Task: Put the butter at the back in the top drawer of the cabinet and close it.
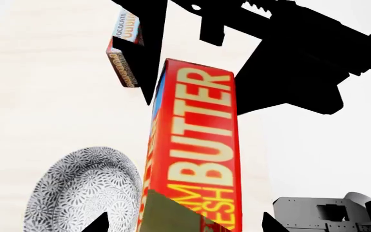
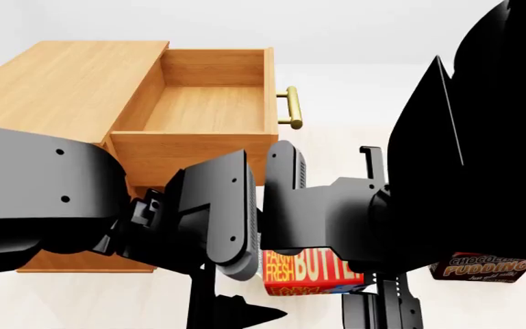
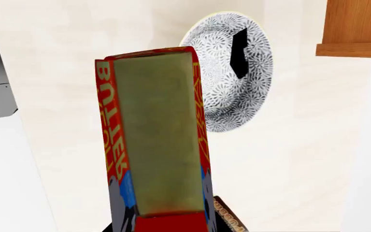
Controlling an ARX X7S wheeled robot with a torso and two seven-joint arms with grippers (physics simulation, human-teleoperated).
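The top drawer of the cabinet is seen pulled out and bare inside, so opening is done. The butter is carried between both arms, lifted off the table, below and in front of the drawer. It appears clamped at its end in the right gripper, though the jaws are barely shown; the left gripper's state cannot be told. Placing at the back and closing remain.

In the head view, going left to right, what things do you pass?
Cabinet → open top drawer → its brass handle → butter → chocolate pudding box.
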